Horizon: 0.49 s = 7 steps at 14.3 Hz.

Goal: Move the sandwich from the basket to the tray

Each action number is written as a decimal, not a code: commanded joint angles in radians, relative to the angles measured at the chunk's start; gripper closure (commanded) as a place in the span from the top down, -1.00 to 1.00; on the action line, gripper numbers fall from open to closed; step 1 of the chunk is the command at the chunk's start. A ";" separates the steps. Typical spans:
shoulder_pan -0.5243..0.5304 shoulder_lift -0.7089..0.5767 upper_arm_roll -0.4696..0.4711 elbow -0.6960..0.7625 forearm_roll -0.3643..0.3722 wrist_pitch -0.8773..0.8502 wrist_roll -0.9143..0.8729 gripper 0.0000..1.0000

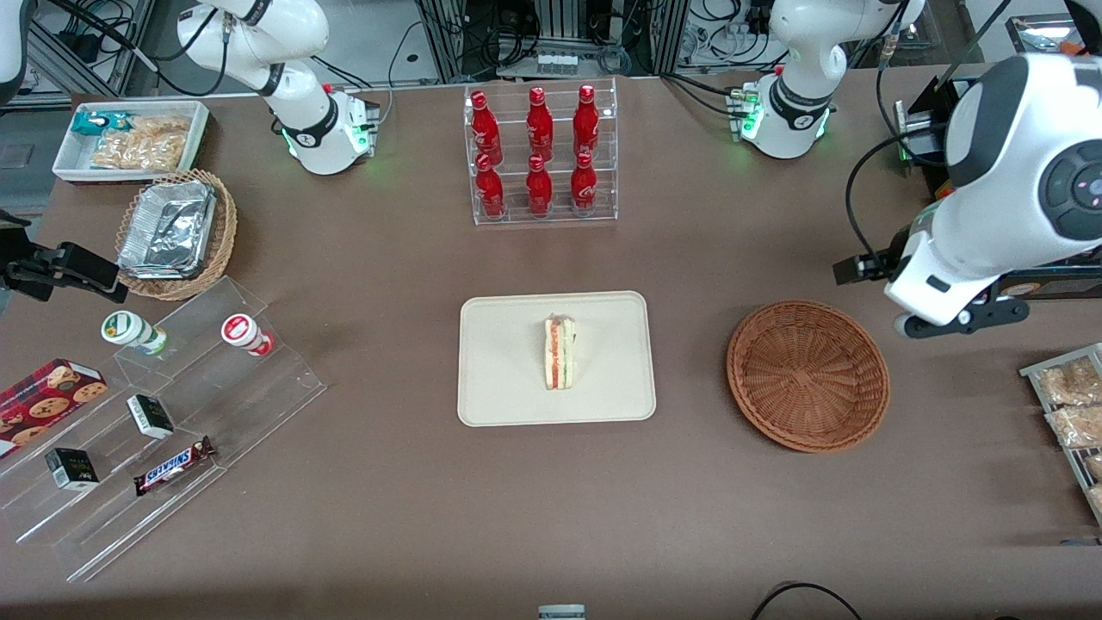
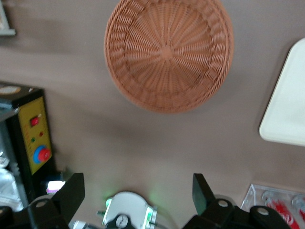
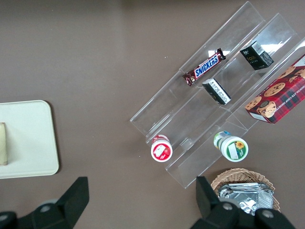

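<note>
The sandwich (image 1: 560, 351), a white-bread wedge with red and green layers, lies on its side in the middle of the cream tray (image 1: 499, 387). The round reddish-brown basket (image 1: 807, 375) stands beside the tray, toward the working arm's end, with nothing in it. My left gripper (image 2: 136, 187) is open and empty. It hangs above the table next to the basket, a little farther from the front camera than the basket. The left wrist view shows the basket (image 2: 169, 52) and one corner of the tray (image 2: 290, 109). The right wrist view shows the tray (image 3: 28, 143) and an edge of the sandwich (image 3: 2, 143).
A clear rack of red bottles (image 1: 541, 155) stands farther back than the tray. A stepped acrylic shelf with snacks (image 1: 172, 413), a tan basket of foil containers (image 1: 176, 232) and a white bin (image 1: 129, 138) lie toward the parked arm's end. Bagged snacks (image 1: 1072, 405) lie near the basket.
</note>
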 commanded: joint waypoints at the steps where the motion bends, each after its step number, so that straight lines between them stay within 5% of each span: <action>1: 0.004 -0.051 -0.005 0.013 -0.020 -0.060 0.021 1.00; 7: -0.096 -0.228 0.122 -0.115 -0.080 -0.067 0.104 1.00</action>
